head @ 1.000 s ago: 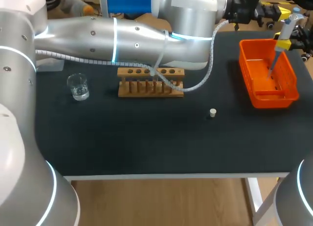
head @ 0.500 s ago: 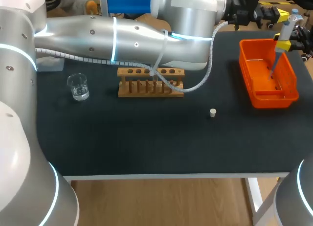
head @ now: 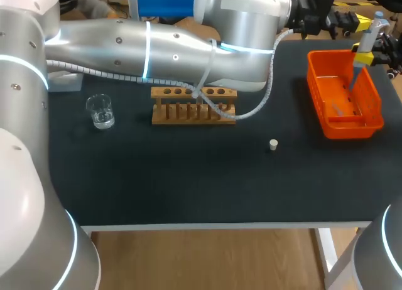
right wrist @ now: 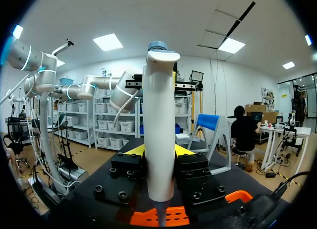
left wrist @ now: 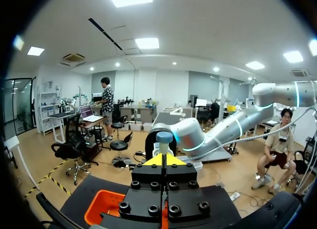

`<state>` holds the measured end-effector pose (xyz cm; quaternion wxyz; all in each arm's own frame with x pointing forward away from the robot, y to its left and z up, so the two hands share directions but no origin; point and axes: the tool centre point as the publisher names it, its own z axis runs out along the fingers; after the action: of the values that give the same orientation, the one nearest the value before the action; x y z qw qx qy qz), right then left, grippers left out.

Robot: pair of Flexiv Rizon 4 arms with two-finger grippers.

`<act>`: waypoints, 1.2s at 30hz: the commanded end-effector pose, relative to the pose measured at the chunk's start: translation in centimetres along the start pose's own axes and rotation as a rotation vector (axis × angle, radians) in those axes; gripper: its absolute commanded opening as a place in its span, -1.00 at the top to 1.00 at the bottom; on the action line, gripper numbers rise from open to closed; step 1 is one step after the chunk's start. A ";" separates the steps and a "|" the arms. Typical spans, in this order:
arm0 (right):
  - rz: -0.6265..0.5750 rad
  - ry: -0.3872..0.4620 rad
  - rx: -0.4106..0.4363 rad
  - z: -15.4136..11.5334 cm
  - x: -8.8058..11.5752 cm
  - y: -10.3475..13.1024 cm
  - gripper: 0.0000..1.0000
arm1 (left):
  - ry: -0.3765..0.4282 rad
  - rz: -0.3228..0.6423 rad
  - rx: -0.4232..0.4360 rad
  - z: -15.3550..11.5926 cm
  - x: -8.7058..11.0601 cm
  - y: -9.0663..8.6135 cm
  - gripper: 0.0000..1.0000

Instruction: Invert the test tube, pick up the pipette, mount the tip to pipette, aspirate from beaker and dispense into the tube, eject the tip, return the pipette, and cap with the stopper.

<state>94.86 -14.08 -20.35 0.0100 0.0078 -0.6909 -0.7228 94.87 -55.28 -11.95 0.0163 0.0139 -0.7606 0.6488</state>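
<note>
Head view: right tool (head: 363, 56) pinches pipette (head: 372, 30) over orange bin (head: 315, 83) on black table (head: 188, 177); left tool (left wrist: 163, 160) pressed together.

On the table stood 1 wooden rack (head: 193, 105), 1 glass beaker (head: 100, 110), 1 small stopper (head: 273, 144) and 1 orange basket (head: 326, 123). Over the basket there was 1 pipette (head: 370, 36). 2 robot arms were in sight: 1 left arm (head: 157, 48) and 1 right arm (head: 380, 252). How many holes the rack had could not be counted.
</note>
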 end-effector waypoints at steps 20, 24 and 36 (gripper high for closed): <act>0.000 0.004 0.002 0.0 -0.2 0.4 1.00 | -0.038 0.038 -0.015 -3.2 0.4 -3.7 -1.00; 0.000 0.004 0.002 0.0 -0.2 0.4 1.00 | -0.022 0.053 -0.013 -4.5 1.5 -3.5 -1.00; 0.000 0.004 0.002 0.0 -0.2 0.4 1.00 | -0.066 0.057 -0.010 -9.8 5.0 -2.1 -1.00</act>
<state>94.96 -14.04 -20.00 0.0104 0.0084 -0.6907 -0.7230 91.40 -48.56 -8.21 -0.0202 0.0070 -0.7678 0.6403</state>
